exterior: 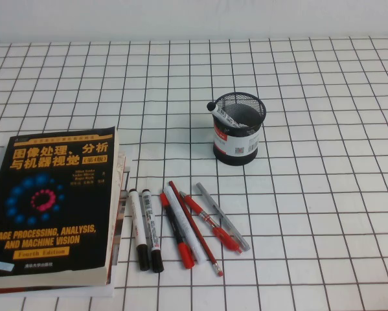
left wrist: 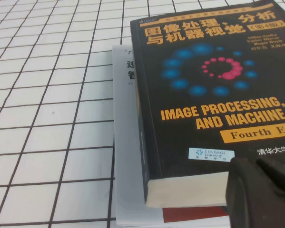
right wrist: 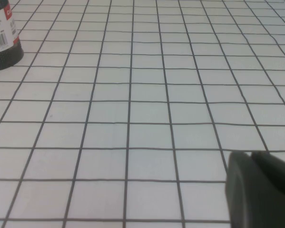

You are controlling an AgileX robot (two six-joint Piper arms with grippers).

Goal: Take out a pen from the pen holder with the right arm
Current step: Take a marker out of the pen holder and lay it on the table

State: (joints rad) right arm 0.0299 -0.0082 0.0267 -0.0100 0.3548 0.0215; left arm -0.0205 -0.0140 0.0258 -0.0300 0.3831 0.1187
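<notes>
The black mesh pen holder [exterior: 239, 128] stands upright on the white grid table [exterior: 323, 214], towards the far side and a little right of the middle. One marker [exterior: 225, 115] with a black cap leans inside it against the left rim. A row of loose pens [exterior: 187, 223] lies near the front, just right of a dark textbook [exterior: 51, 201]. The right gripper [right wrist: 254, 159] is low over the bare table, well apart from the holder, its fingers together on nothing. The left gripper [left wrist: 259, 166] is short of the near edge of the textbook, fingers together too.
</notes>
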